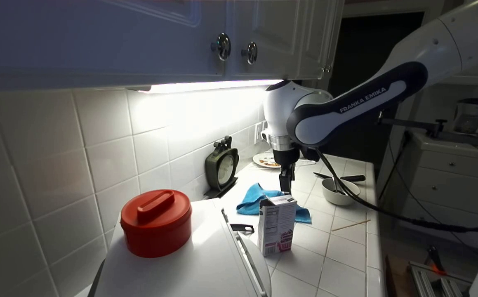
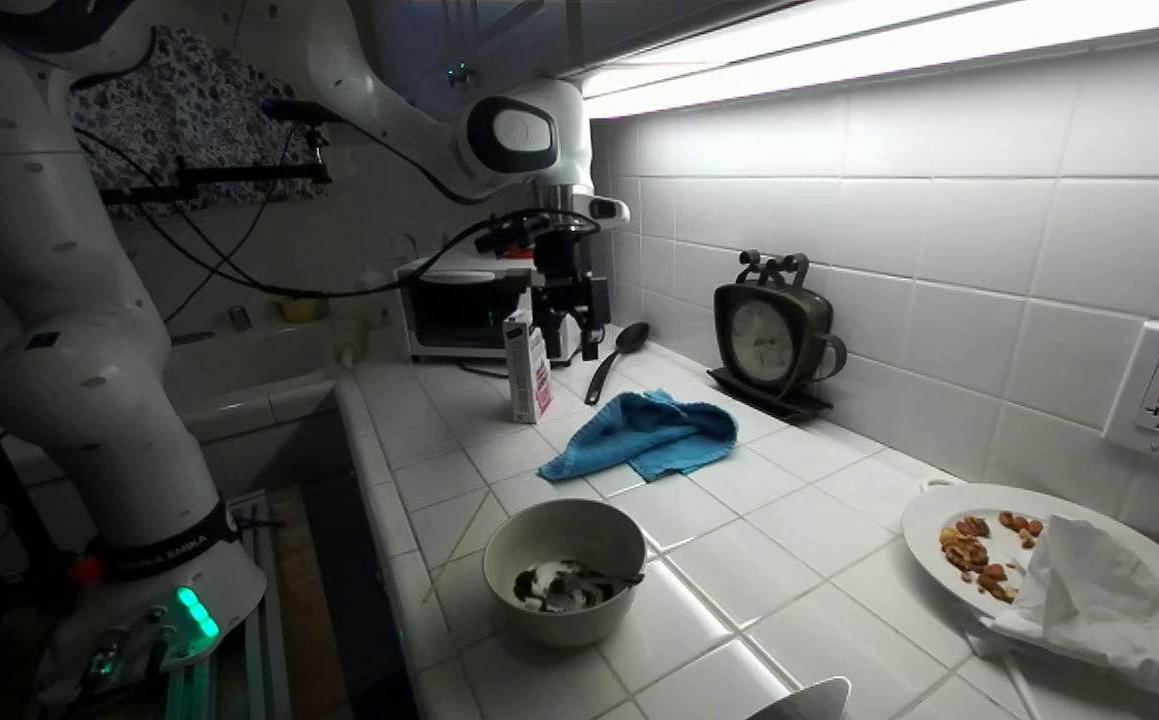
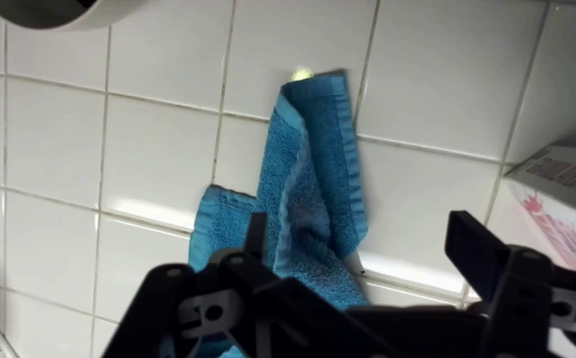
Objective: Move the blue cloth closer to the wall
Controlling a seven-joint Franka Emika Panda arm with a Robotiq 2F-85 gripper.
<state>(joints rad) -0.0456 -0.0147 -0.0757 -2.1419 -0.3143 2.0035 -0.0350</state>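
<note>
The blue cloth [image 1: 255,199] lies crumpled on the white tiled counter, apart from the tiled wall [image 1: 152,165]. In an exterior view the cloth [image 2: 644,435] has a raised fold, with a dark scale-like clock between it and the wall [image 2: 939,250]. My gripper [image 2: 573,348] points down and hovers above the counter near the box; it also shows above the cloth [image 1: 287,187]. In the wrist view the gripper [image 3: 357,223] is open with nothing between its fingers. The left finger overlaps the cloth [image 3: 312,174]; the right finger is over bare tile. The cloth's lower part is hidden behind the gripper.
A white and pink box [image 1: 278,227] stands close to the gripper and cloth. The clock [image 2: 774,335] stands against the wall. A black spoon [image 2: 619,360], a bowl [image 2: 564,632] and a plate [image 2: 924,530] are on the counter. Cabinets [image 1: 280,37] hang above.
</note>
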